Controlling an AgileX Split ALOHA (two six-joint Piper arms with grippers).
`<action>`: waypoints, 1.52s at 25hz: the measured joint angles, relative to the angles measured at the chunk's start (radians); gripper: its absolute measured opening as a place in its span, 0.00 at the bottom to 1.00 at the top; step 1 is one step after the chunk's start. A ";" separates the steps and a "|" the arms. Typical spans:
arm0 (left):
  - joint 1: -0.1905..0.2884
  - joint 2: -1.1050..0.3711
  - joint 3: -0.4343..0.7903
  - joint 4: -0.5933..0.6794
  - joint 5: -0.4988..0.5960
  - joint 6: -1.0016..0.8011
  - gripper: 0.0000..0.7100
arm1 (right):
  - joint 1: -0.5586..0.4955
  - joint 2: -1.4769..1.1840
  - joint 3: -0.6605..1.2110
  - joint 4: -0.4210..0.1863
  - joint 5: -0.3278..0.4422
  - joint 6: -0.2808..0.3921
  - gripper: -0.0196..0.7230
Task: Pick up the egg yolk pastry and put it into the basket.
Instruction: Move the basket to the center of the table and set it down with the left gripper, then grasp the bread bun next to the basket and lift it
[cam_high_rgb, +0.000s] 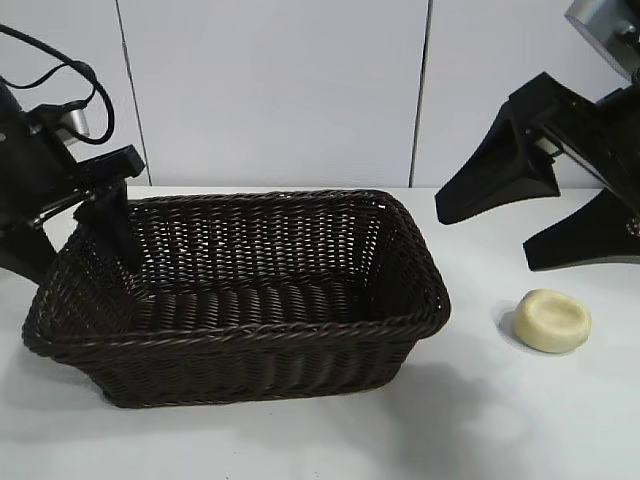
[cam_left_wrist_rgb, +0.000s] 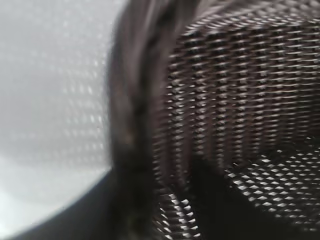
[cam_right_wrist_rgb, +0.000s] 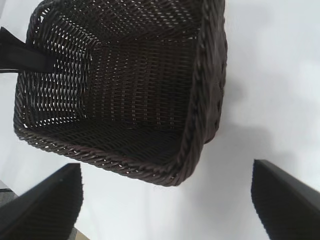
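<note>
The egg yolk pastry (cam_high_rgb: 552, 320), a small pale yellow puck with a dimpled top, lies on the white table to the right of the basket (cam_high_rgb: 250, 335). The basket is large, dark brown and woven, and nothing shows inside it. My right gripper (cam_high_rgb: 483, 238) hangs open above the table, behind and slightly left of the pastry, with nothing in it. In its wrist view the right gripper (cam_right_wrist_rgb: 165, 172) looks down on the basket's near corner (cam_right_wrist_rgb: 200, 100); the pastry is out of that view. My left gripper (cam_high_rgb: 112, 225) is at the basket's left rim, reaching down inside the wall. Its wrist view shows blurred weave (cam_left_wrist_rgb: 240, 100) and, on the left, a blurred white area.
The white table (cam_high_rgb: 500, 420) has free room in front of and to the right of the basket. A white panelled wall (cam_high_rgb: 280, 90) stands close behind. The left arm's black body and cables (cam_high_rgb: 40, 120) sit at the far left.
</note>
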 joint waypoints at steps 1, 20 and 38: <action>0.000 -0.002 -0.007 0.001 0.009 -0.001 0.86 | 0.000 0.000 0.000 0.000 0.000 0.000 0.91; 0.001 -0.200 -0.059 0.405 0.099 -0.154 0.93 | 0.000 0.000 0.000 -0.001 0.002 0.000 0.91; 0.193 -0.245 -0.059 0.464 0.201 -0.174 0.93 | 0.000 0.000 0.000 -0.001 0.002 0.000 0.91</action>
